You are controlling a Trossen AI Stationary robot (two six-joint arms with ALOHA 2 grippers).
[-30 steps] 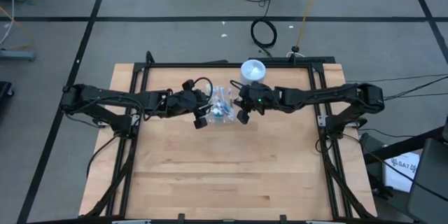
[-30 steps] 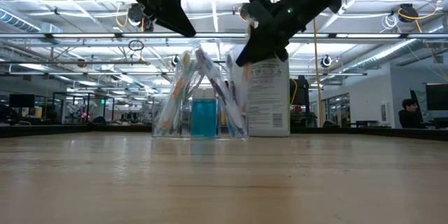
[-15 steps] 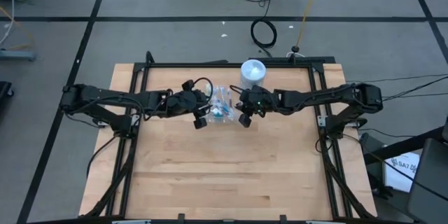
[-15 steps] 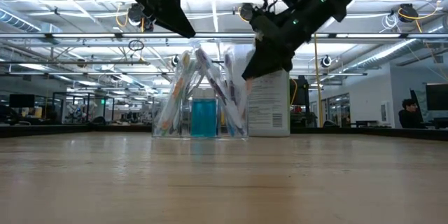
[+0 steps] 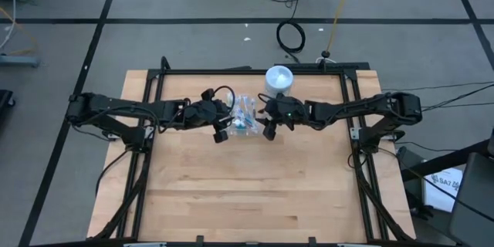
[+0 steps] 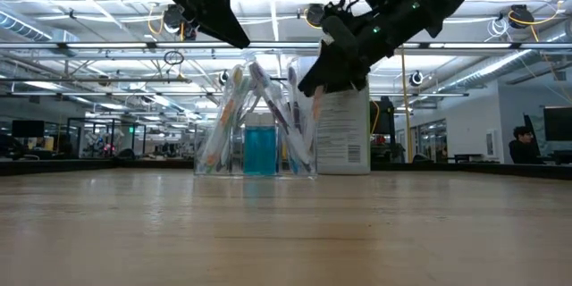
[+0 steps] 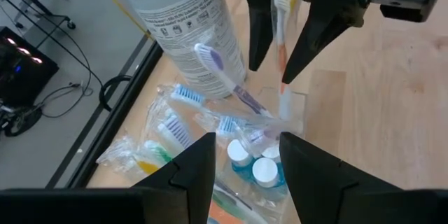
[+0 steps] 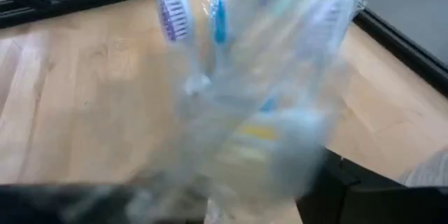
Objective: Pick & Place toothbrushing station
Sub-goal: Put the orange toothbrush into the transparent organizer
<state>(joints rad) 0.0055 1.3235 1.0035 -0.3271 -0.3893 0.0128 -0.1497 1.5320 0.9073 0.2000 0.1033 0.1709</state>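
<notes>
A small clear cup (image 5: 245,117) stands on the wooden table, holding blue tubes (image 7: 253,171) and several toothbrushes that lean on its rim, some in clear wrappers (image 7: 157,147). My right gripper (image 5: 268,127) hangs open just above the cup's right side. An orange-and-white toothbrush (image 7: 283,49) stands almost upright between its fingers, lower end in the cup. My left gripper (image 5: 222,127) hovers open above the cup's left side, clear of the brush heads (image 6: 237,36).
A tall white canister (image 5: 279,79) stands right behind the cup toward the far edge, close to my right gripper. A black frame (image 5: 154,85) runs along the table's edges. The near half of the table (image 5: 247,193) is bare wood.
My right gripper has sunk a little toward the cup and tipped slightly more level. Its fingers stand wider apart than before, and the orange-and-white toothbrush now stands loose in the cup. The cup has stayed in place.
</notes>
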